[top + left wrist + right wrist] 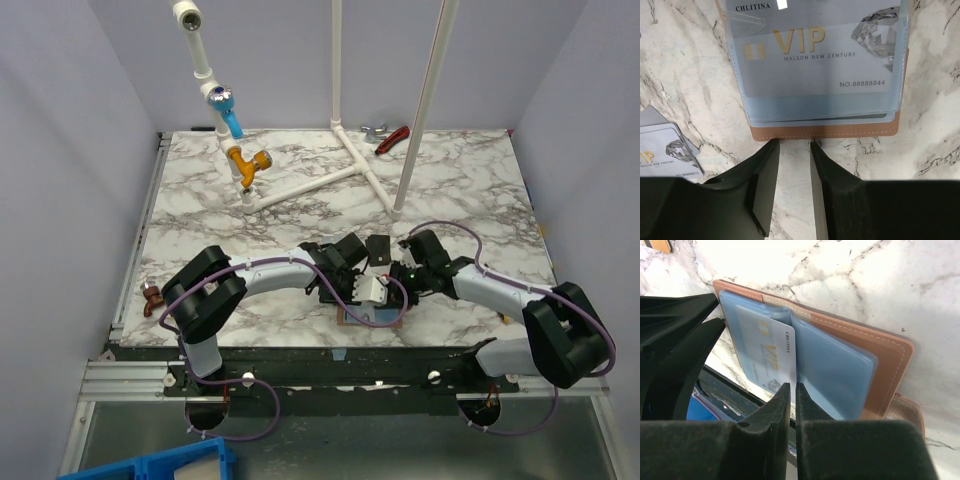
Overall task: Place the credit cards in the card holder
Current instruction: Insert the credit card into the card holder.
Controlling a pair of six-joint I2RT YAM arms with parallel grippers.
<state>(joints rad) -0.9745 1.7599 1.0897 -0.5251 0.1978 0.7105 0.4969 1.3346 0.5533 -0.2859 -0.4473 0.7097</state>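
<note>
The tan card holder lies open on the marble near the table's front edge. A silvery VIP card sits in its pale blue sleeve. In the right wrist view that card has one bare edge poking out at the fold of the card holder. My right gripper is closing on that edge. My left gripper is open, its tips at the holder's left edge with only marble between them. Another silvery card lies to the left.
A white pipe frame with blue and yellow fittings stands at the back. A red-handled tool lies at the far edge. A small brown thing sits at the left edge, and a blue bin is below the table.
</note>
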